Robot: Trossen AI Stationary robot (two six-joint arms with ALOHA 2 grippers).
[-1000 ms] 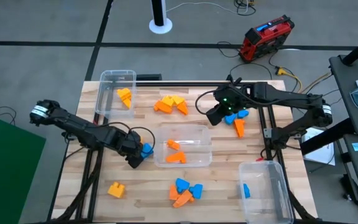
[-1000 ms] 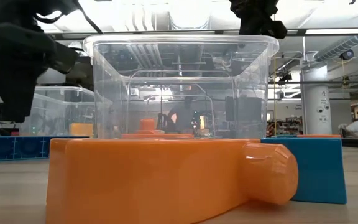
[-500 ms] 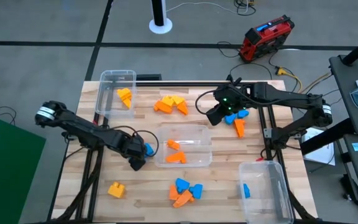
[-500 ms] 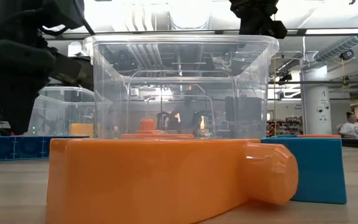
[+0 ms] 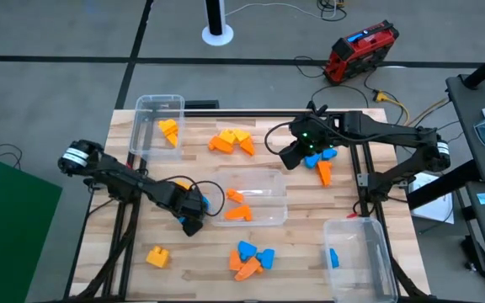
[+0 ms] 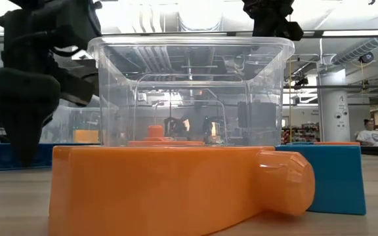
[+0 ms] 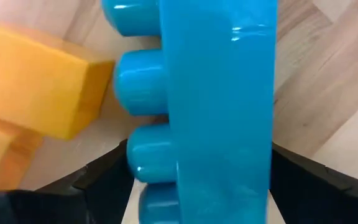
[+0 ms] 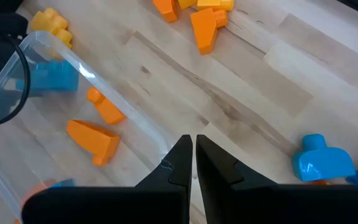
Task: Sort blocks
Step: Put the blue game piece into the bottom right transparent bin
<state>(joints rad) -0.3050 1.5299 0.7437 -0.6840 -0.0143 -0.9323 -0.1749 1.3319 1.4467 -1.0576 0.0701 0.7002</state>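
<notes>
A blue block (image 7: 216, 106) is clamped in the left tool (image 5: 194, 210), which has edged slightly rightward beside the centre bin (image 5: 251, 197) since the earlier frame. Three clear bins are counted on the counter (image 5: 192, 261). The right tool (image 8: 193, 163), fingers closed on nothing, is held beyond.

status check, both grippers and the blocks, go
Left gripper shut on blue block, beside centre bin. Right gripper shut, empty, hovering by back-right blocks. Nothing blocking.
</notes>
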